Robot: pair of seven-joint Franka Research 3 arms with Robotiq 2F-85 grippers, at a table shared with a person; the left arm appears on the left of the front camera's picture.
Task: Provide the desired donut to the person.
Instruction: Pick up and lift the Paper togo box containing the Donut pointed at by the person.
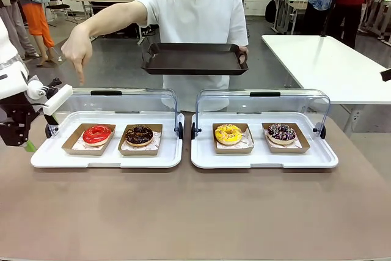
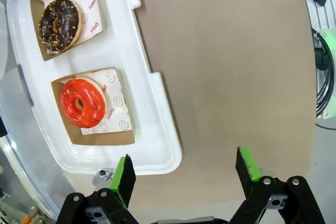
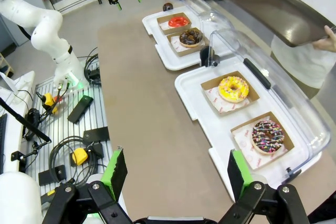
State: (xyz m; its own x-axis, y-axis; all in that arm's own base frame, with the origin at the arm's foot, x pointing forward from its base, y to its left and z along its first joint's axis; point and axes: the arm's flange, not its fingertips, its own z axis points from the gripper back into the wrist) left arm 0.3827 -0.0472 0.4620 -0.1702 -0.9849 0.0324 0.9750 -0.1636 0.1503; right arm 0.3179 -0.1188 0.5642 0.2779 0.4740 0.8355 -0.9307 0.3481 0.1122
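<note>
So, person's hand (image 1: 77, 53) stretched out, index finger pointing down above red donut (image 1: 96, 134), leftmost box on white tray (image 1: 107, 158). Left gripper (image 2: 186, 166) spread wide, hovering beside tray corner over desk (image 1: 195, 212); right gripper (image 3: 176, 169) spread too, empty

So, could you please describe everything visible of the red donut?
The red donut is a ring with glossy red icing, lying flat on printed paper in a brown cardboard boat. It sits leftmost in the left white tray, beside the chocolate donut, clear lid raised. The person's hand points down toward it.
</note>
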